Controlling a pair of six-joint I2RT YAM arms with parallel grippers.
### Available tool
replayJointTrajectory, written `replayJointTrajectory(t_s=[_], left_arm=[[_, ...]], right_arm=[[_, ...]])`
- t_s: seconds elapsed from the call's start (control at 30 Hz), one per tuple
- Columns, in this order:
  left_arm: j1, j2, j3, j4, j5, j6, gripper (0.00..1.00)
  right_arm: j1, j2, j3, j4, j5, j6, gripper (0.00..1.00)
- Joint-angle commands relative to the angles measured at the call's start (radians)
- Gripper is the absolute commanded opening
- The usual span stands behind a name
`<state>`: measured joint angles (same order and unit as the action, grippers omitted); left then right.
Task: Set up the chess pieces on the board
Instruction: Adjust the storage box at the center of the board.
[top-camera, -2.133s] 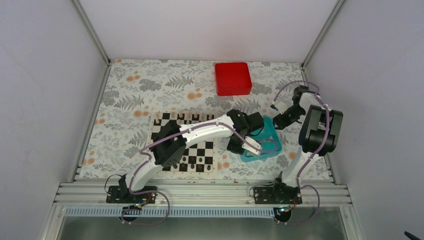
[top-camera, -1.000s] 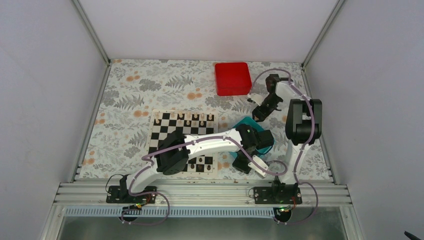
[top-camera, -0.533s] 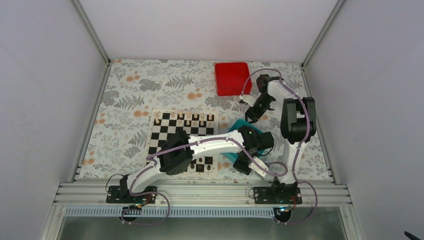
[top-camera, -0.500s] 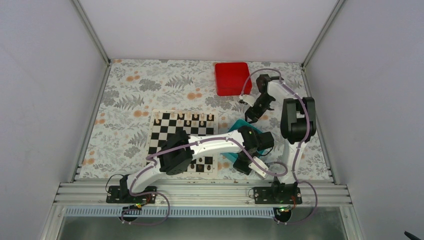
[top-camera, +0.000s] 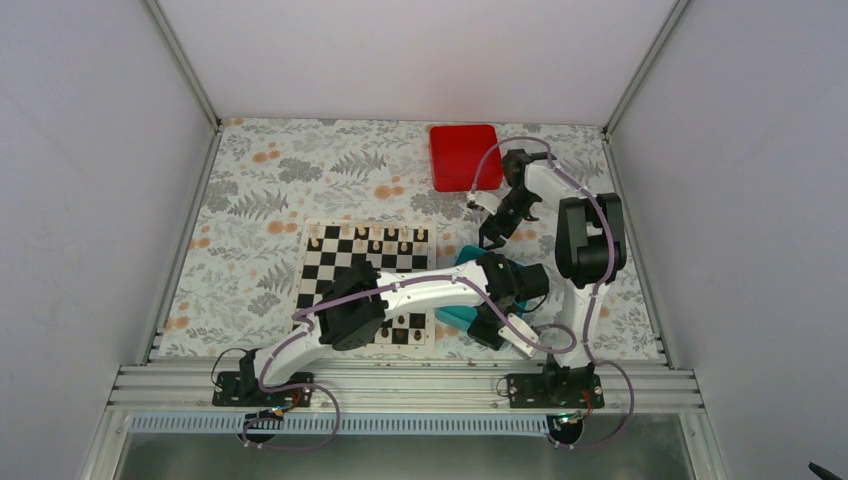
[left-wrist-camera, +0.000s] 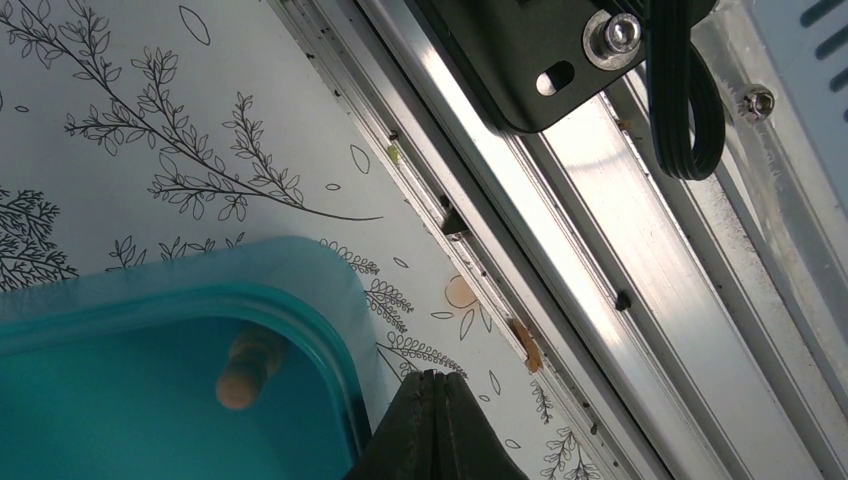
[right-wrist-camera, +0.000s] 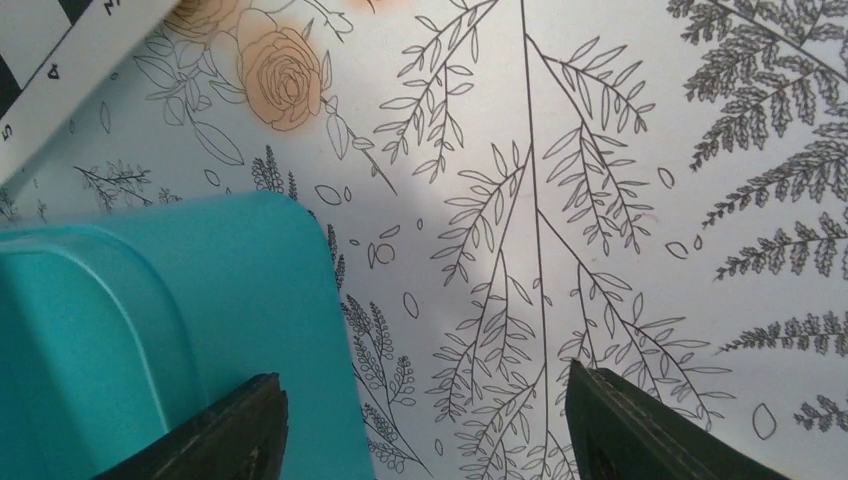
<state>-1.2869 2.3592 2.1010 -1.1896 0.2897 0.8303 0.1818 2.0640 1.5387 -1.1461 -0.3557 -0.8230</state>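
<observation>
Board (top-camera: 325, 265) unchanged, right tool (top-camera: 491, 236) nearer tray (right-wrist-camera: 120, 320)

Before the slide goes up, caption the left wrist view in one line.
Shut left gripper beside the corner of a teal plastic tray holding one pale beige chess piece.

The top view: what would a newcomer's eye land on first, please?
The red box at the far side, then the checkered board left of centre, with the left arm stretched across it. The left wrist view shows one pale piece lying in the teal tray.
</observation>
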Motion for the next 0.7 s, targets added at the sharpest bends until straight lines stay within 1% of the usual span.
replayJointTrajectory(t_s=[0.0,0.07,0.2,0.27,0.3,0.33,0.37,0.47,0.5,0.57,0.67], left_arm=[[-0.005,-0.005,0.013,0.013,0.002,0.011,0.02],[-0.005,-0.025,0.005,0.016,-0.003,0.007,0.02],[-0.008,-0.072,0.007,0.007,-0.025,0.000,0.03],[-0.009,-0.104,0.008,-0.004,-0.047,-0.004,0.09],[-0.011,-0.123,0.005,-0.008,-0.056,-0.006,0.14],[-0.010,-0.148,-0.002,-0.012,-0.070,-0.008,0.24],[-0.009,-0.172,-0.019,-0.008,-0.087,-0.008,0.36],[0.003,-0.269,-0.088,0.017,-0.144,-0.004,0.79],[0.013,-0.293,-0.113,0.025,-0.163,-0.002,0.87],[0.040,-0.320,-0.141,0.025,-0.177,-0.001,0.95],[0.086,-0.338,-0.138,0.005,-0.154,0.001,0.97]], right_arm=[[0.015,-0.003,0.013,-0.016,-0.042,-0.015,0.74],[0.008,-0.022,0.006,0.001,-0.025,-0.008,0.77],[-0.034,-0.074,0.009,0.044,0.021,0.011,0.88],[-0.069,-0.108,0.018,0.054,0.028,0.019,0.99],[-0.090,-0.128,0.017,0.055,0.031,0.020,1.00],[-0.106,-0.153,0.014,0.056,0.033,0.017,1.00],[-0.125,-0.177,0.004,0.062,0.036,0.015,1.00],[-0.179,-0.261,-0.044,0.110,0.094,0.033,1.00],[-0.193,-0.297,-0.062,0.126,0.106,0.040,1.00],[-0.220,-0.352,-0.096,0.150,0.099,0.046,1.00],[-0.233,-0.441,-0.152,0.180,0.078,0.057,1.00]])
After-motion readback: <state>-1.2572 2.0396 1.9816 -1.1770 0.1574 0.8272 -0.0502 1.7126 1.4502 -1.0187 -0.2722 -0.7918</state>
